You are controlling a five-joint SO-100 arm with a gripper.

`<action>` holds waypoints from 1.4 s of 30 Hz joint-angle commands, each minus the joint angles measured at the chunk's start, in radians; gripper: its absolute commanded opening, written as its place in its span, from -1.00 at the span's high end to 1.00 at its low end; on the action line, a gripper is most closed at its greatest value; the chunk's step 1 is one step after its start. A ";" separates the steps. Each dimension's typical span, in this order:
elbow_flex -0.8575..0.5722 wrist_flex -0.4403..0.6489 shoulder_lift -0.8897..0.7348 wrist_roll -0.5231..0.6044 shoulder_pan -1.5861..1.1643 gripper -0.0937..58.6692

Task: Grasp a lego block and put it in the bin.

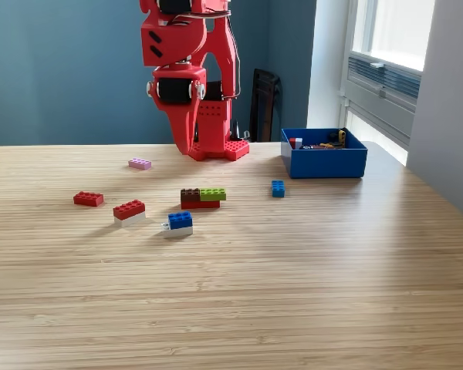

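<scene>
- Over by the red arm's base (216,139), the gripper (184,137) hangs pointing down a short way above the table (293,308), nothing in it. From this angle I honestly can't tell if the jaws are parted or closed; they read as one red wedge.
- Using that gripper as the landmark: the pink block (140,163) is a bit toward the exterior view's left and slightly further from the camera. Its long axis runs roughly side to side across the view.
- Straight toward the camera from the gripper sits the brown/green/red stack (203,198), then the blue-on-white block (178,223) further out.
- Two red blocks (88,199) (129,210) are well off to the view's left; a small blue block (278,188) is off to the right.
- The bin (324,162) sits to the view's right of the gripper, about level with the base, already with a few bits inside.
- My guess: pink is the easy grab, so the jaws would want to close across its short side, then swing right to the bin.
</scene>
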 commanded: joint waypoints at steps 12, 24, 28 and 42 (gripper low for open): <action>0.009 -0.175 0.037 -0.407 0.072 0.99; -0.110 -0.210 -0.199 -0.451 0.067 -0.02; -0.150 -0.210 -0.278 -0.462 0.058 -0.07; -0.316 -0.209 -0.466 -0.414 -0.041 -0.01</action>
